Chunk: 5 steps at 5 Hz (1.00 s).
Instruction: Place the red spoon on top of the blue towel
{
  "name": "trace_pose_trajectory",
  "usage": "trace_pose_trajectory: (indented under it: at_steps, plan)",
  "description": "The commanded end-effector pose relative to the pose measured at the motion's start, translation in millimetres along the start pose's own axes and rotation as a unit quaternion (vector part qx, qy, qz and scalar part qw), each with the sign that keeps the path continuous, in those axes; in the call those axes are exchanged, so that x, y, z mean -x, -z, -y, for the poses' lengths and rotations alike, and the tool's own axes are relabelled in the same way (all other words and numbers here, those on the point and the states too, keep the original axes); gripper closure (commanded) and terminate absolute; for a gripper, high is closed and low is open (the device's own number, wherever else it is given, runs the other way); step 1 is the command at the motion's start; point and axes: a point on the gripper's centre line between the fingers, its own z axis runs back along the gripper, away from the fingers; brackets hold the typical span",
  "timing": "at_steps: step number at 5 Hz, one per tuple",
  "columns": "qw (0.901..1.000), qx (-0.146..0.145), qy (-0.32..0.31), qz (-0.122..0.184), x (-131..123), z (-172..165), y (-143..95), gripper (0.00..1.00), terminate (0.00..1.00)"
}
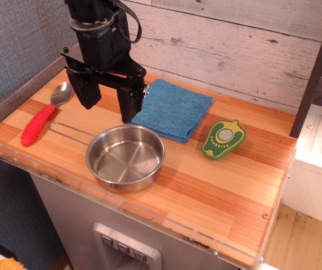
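The red spoon (44, 116) lies on the wooden table at the left, its ribbed red handle toward the front and its silver bowl toward the back. The blue towel (173, 108) lies flat at the back middle. My gripper (108, 110) hangs between them, a little above the table, with its two black fingers spread wide and nothing between them. The left finger (87, 93) is right of the spoon's bowl. The right finger (130, 105) stands at the towel's left edge.
A steel pan (125, 157) with a thin wire handle sits in front of the gripper. A green and yellow pepper toy (223, 138) lies right of the towel. The wooden table (217, 191) has a clear plastic rim along its front edge and a plank wall behind.
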Motion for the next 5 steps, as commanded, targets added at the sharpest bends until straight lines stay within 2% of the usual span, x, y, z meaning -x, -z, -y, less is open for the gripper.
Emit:
trace_pose_trajectory:
  at_steps: [1, 2, 3, 4, 5]
  plan:
    - [1.0000, 0.000, 0.000, 0.000, 0.0, 0.0, 0.0, 0.00, 0.00]
    - [0.9998, -0.012, -0.015, 0.007, 1.2, -20.9, -5.3, 0.00, 0.00]
    - [0.9972, -0.041, -0.062, 0.007, 7.0, -68.9, -5.4, 0.00, 0.00]
    - [0.9915, -0.051, -0.119, -0.006, 15.4, -113.2, 6.6, 0.00, 0.00]
    - [0.9884, -0.061, -0.139, -0.012, 14.7, -128.7, 16.4, 0.00, 0.00]
